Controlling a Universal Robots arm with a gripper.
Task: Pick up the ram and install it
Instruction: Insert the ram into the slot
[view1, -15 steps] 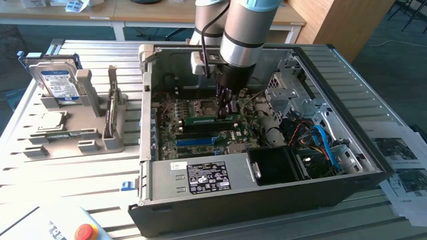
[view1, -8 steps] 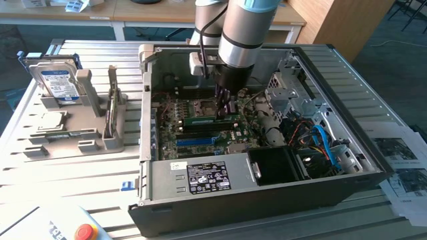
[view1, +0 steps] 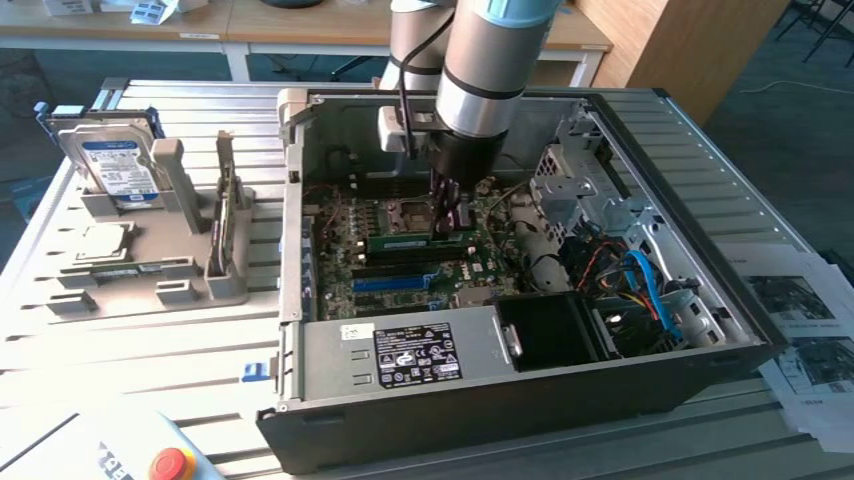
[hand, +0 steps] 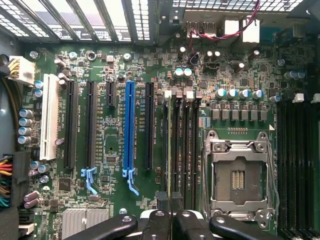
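Exterior view: grey cylindrical robot arm (view1: 481, 70) reaching down into open black metal computer case (view1: 534, 385); silver boxy hard drive (view1: 118, 165) racked outside case. Wrist view: slot detail beside silver square CPU socket (hand: 237, 175). Black gripper (hand: 170, 222) nearly closed, pinching thin green ram stick (hand: 169, 145) edge-on, at black memory slots just beside socket.

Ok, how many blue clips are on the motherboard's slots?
2: one blue clip ends a black slot, the other ends the blue slot. Others may be hidden.
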